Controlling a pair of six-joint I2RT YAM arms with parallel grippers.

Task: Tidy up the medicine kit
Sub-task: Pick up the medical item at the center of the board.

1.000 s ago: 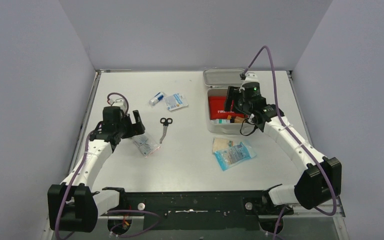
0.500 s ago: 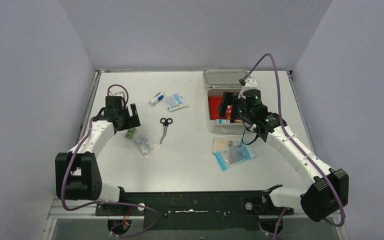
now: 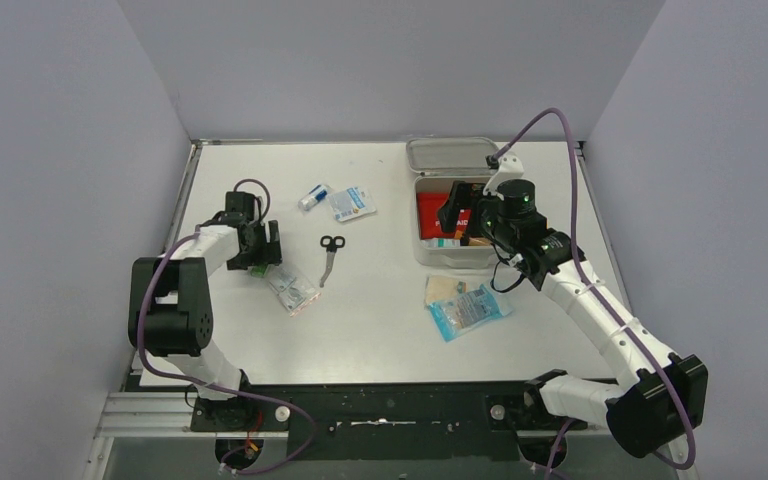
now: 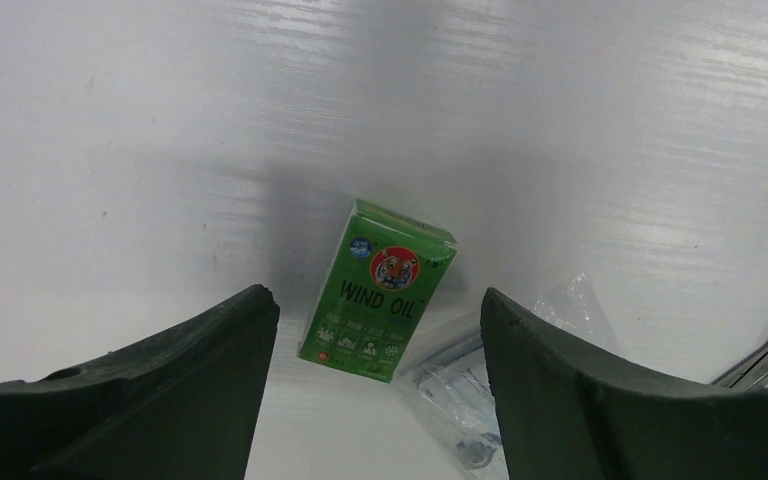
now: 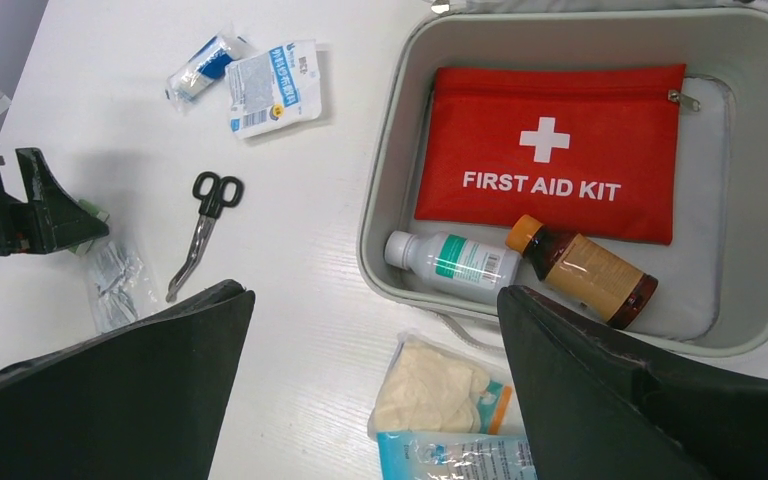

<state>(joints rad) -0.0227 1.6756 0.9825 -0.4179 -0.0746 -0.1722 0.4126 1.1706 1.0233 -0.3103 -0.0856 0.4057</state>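
pick step: left tool (image 4: 373,305) wide open, empty, lined up over wind oil box (image 4: 385,275) on desk (image 4: 160,150); next looks like descend, close, carry to medicine kit (image 5: 735,250); right tool (image 5: 375,300) open, empty.

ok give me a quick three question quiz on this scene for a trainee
1. True or false: the lid of the medicine kit is open.
2. Fill in: inside the kit, alongside the red pouch, lie ___ bottles.
3. In the left wrist view, which thing sits between the open fingers of the left gripper?
A. the red pouch
B. the green Wind Oil box
C. a bottle

Key: 1 true; 2 two; 3 B
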